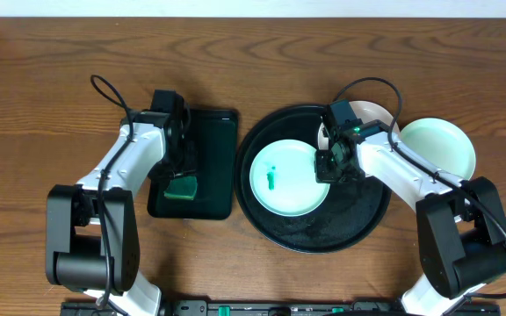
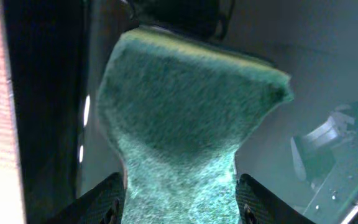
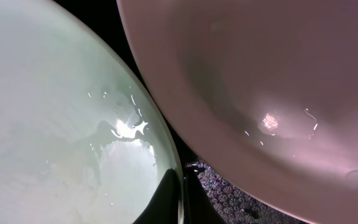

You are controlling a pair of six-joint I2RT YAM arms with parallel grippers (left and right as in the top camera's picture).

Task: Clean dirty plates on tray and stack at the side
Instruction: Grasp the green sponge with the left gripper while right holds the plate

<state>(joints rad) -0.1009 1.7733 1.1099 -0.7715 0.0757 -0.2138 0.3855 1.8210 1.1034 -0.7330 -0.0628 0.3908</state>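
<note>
On the round black tray (image 1: 358,219) lies a pale aqua plate (image 1: 292,189) with a small green smear (image 1: 272,179) left of its centre. My right gripper (image 1: 328,165) is shut on that plate's right rim; in the right wrist view one finger lies on either side of the rim of the plate (image 3: 61,124), with the gripper (image 3: 182,186) at the bottom. A white plate (image 1: 372,112) (image 3: 260,93) sits at the tray's far right edge, partly hidden by the arm. A mint plate (image 1: 437,147) rests on the table to the right. My left gripper (image 1: 181,175) (image 2: 179,199) is part open over a green sponge (image 1: 183,187) (image 2: 185,106).
A smaller black rectangular tray (image 1: 213,132) lies left of the round tray, under the left gripper and sponge. The brown wooden table (image 1: 42,105) stretches to the left and along the back.
</note>
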